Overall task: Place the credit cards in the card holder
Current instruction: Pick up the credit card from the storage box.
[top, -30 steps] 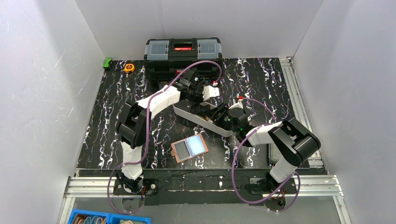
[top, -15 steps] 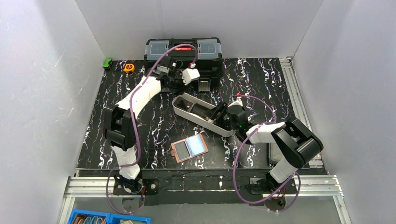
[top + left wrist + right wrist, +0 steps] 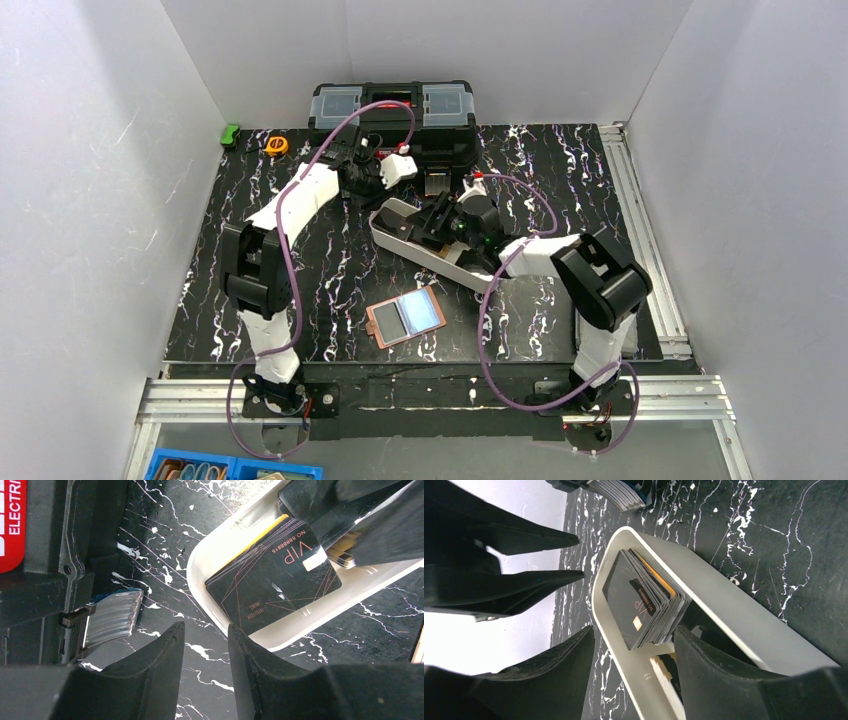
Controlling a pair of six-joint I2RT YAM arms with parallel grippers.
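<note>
Showing the credit cards (image 3: 272,580) stacked in the rounded end of a white tray (image 3: 199,572) on the tabletop (image 3: 560,170), the uppermost black and marked VIP. The right end effector (image 3: 634,631) hangs open over this stack, gripping nothing. The left end effector (image 3: 204,630), narrowly parted and empty, hovers just beside the tray, near a toolbox (image 3: 392,105). The card holder (image 3: 405,316) lies open, apart from the tray, toward the near edge.

Top view wide; wrists close, apparently sharing tray (image 3: 197,575) (image 3: 734,615).
</note>
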